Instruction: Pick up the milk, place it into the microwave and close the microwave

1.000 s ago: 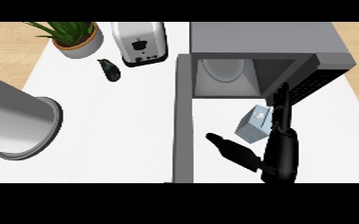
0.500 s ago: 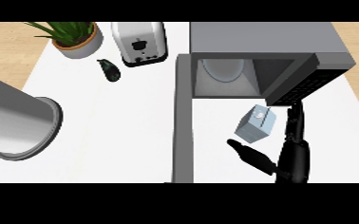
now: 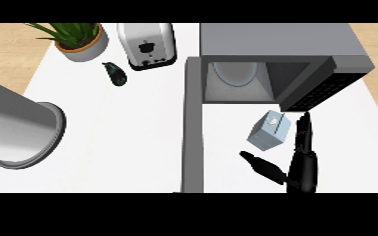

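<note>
Head view: right hand (image 3: 301,166) spread around milk (image 3: 269,129).
Thumb and fingers flank carton, not yet pinching; microwave (image 3: 277,55) open ahead.

The milk (image 3: 269,129) is a small pale blue-grey carton with a white gabled top and a round cap — it stands on the white counter just in front of the microwave's open mouth, turned a little off square, its top leaning toward the opening. The microwave (image 3: 275,40) is a grey box at the back right of the counter, its cavity open and facing the view, a round pale turntable plate (image 3: 235,73) showing inside. Its door (image 3: 323,87) is swung out on the left, a grey slab seen edge-on; the dark keypad panel is on the right, its lower corner just beside the carton's top.
</note>
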Controlling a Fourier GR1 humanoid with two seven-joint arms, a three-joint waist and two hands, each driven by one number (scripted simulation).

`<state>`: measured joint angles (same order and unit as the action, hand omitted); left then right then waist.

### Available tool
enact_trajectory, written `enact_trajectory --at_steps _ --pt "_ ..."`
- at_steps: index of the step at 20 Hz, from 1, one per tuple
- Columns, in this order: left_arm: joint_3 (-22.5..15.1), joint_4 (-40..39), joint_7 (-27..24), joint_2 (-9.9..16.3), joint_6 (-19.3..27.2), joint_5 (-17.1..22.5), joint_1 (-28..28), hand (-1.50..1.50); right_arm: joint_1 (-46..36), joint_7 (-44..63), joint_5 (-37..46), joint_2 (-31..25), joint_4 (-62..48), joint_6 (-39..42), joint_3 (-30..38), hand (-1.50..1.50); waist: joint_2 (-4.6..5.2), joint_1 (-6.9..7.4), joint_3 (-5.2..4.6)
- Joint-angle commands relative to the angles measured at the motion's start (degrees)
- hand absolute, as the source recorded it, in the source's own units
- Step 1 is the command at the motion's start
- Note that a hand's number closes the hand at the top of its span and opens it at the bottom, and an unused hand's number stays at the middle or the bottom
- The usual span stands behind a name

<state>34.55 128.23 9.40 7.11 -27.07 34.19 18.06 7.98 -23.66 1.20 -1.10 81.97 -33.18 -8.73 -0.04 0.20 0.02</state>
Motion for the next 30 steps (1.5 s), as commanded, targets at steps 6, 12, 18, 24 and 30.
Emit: enact_trajectory --at_steps 6,12,18,24,30 --pt "0.8 0.6 1.4 -2.0 0.0 -0.6 -1.5 -1.5 -4.9 -14.3 -5.2 1.1 -17.1 3.0 6.2 -1.5 0.02 0.01 0.0" --pt "5.0 0.3 3.1 0.3 -3.7 5.6 0.8 -1.5 -5.7 -15.5 -5.9 -2.0 -19.4 7.1 9.8 -1.5 -0.03 0.05 -0.01" --pt "4.8 -0.4 1.2 -3.0 -5.6 3.1 1.5 -1.5 -17.1 -25.7 -7.8 -2.2 -39.5 10.6 15.8 1.5 0.08 0.48 0.03" --pt "3.6 2.9 6.0 -1.3 -0.2 3.5 -2.4 -1.5 -20.6 -29.9 -2.6 -0.5 -42.0 4.7 13.3 1.5 0.11 0.24 0.03" --pt "6.0 -0.9 4.3 -0.2 -3.7 3.6 -2.6 -1.5 -20.6 -26.7 -5.6 -0.8 -34.1 10.4 11.4 1.5 -0.02 -0.02 -0.02"
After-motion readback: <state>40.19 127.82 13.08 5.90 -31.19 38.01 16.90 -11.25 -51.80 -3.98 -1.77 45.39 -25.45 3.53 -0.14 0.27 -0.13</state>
